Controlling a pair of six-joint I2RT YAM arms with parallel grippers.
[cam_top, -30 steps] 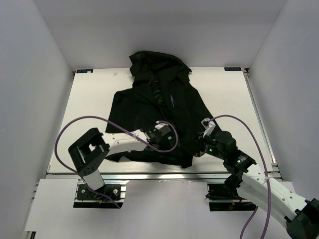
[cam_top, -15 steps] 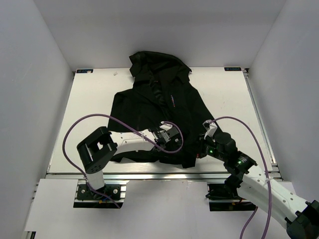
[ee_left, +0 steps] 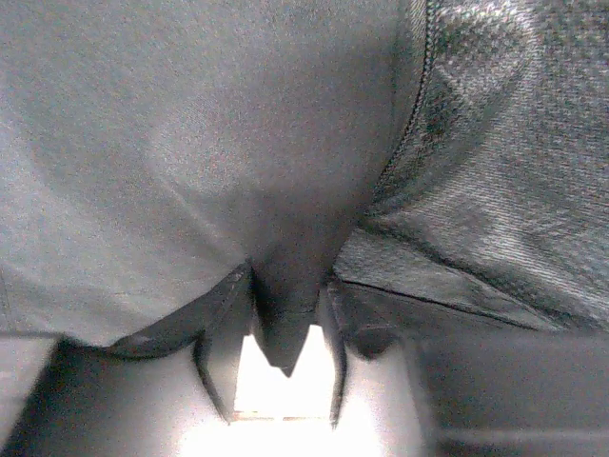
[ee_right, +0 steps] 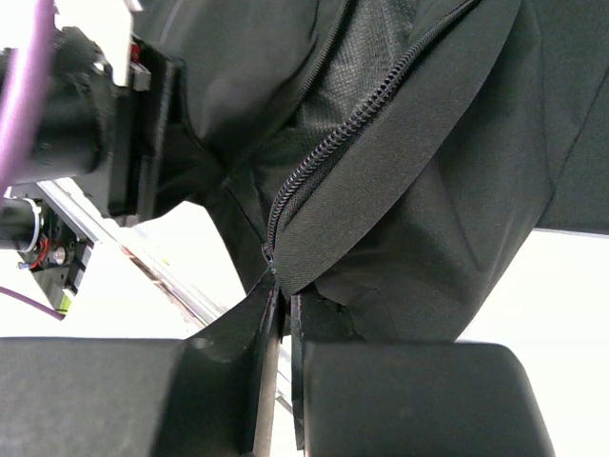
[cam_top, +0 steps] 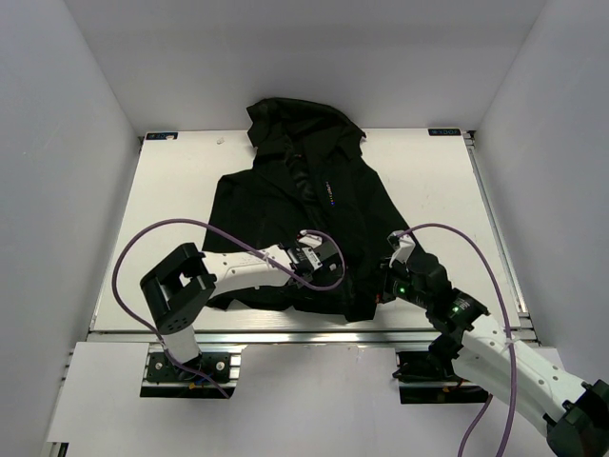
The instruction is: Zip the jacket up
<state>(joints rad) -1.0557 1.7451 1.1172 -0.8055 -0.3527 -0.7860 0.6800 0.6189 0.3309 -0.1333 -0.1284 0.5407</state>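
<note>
Sees the jacket (cam_top: 304, 214) spread across the middle of the table (cam_top: 181, 190), hood far, hem near. Is closing the left gripper on a fold of near hem. Clamps the zipper (ee_right: 333, 143) bottom, near right, in the right gripper (cam_top: 383, 286), jaws almost together.

Black hooded jacket (cam_top: 276, 205) flat, hood farthest, front zipper (ee_right: 343, 133) open at hem.

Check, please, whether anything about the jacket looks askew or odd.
Yes: the jacket lies slightly skewed, its hood reaching past the far edge of the table, and the zipper gapes open near the hem, baring mesh lining.
</note>
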